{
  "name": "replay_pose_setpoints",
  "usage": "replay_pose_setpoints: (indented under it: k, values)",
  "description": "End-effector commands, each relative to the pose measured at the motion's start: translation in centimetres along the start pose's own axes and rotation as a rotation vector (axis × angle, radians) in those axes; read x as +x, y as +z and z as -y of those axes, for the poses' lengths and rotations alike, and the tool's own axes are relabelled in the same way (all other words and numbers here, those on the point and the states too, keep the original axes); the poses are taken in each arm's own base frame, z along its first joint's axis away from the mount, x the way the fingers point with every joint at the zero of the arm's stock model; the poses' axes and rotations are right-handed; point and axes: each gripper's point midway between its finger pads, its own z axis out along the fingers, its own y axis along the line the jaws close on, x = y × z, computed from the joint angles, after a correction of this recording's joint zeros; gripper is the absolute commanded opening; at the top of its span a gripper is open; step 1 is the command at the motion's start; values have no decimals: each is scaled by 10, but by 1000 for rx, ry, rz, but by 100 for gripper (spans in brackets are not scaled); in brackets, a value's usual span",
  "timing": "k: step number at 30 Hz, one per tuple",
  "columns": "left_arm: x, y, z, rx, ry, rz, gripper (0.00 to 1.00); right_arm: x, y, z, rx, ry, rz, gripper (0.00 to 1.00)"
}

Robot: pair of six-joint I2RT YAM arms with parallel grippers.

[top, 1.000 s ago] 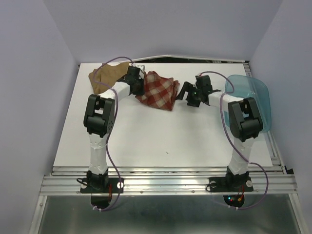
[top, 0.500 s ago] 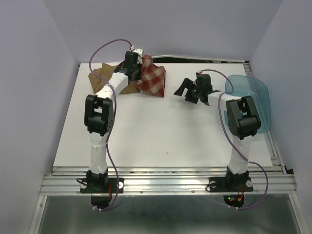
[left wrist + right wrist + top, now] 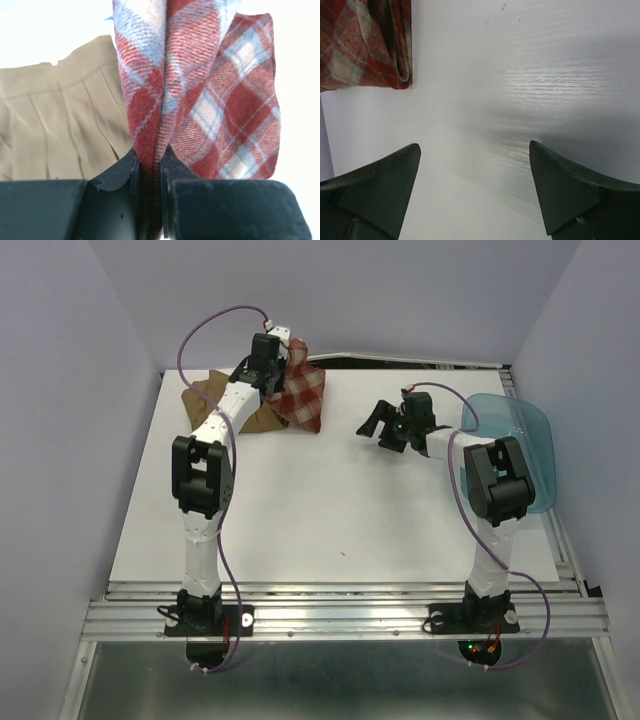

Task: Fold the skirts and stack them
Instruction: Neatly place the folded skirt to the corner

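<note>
Just swung the plaid skirt (image 3: 210, 105) over the tan skirt (image 3: 55, 125), my left pincer (image 3: 150, 159) clamped on it, right pincer (image 3: 475, 150) apart. Stacking's close, I reckon.

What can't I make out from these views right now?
- Top view: the left arm covers much of the tan skirt; its folds are unclear.
- Left wrist view: the plaid skirt in the left tool runs off the top edge.
- Right wrist view: only a plaid corner shows, cut by the frame.
</note>
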Motion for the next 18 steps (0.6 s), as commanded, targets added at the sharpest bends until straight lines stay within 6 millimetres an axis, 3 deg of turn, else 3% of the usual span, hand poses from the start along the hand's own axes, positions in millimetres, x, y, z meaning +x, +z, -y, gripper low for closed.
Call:
replay_pose_setpoints:
  k: [1,13,18]
  values:
    - [-93,-56,-24,-45,-19,228,0,-10,0,-7,-39,-17,36,94]
    - [-111,-81,-30,-53,-58,269,0,-7,2,-7,-48,-13,25,94]
    - [-128,-94,-43,-86,-43,310,0,-7,2,-8,-50,-13,25,94]
